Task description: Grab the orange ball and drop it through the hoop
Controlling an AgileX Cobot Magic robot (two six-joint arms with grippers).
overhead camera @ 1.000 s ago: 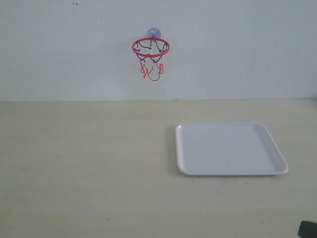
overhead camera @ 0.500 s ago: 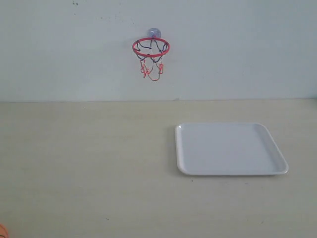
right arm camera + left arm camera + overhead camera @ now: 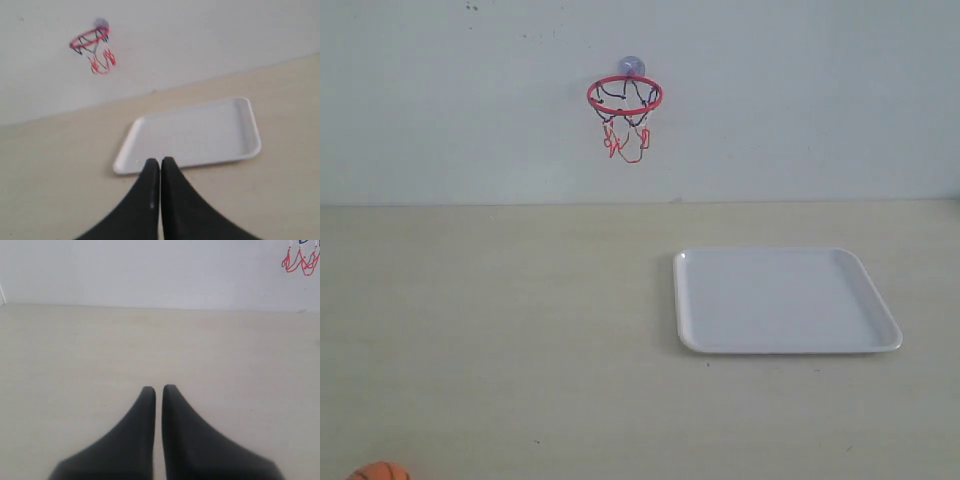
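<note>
In the exterior view the orange ball (image 3: 378,472) was seen low at the left of the bench (image 3: 520,320), well apart from the hoop (image 3: 624,96). In the left wrist view the left end effector (image 3: 158,388) was found narrowed to a slit, gripping nothing. In the right wrist view the right end effector (image 3: 160,161) was likewise narrow and empty. The ball's place relative to either could not be told.

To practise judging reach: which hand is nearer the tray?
Right. The tray lies just ahead of the right hand; the left hand sees only table, with no tray in its view.
</note>
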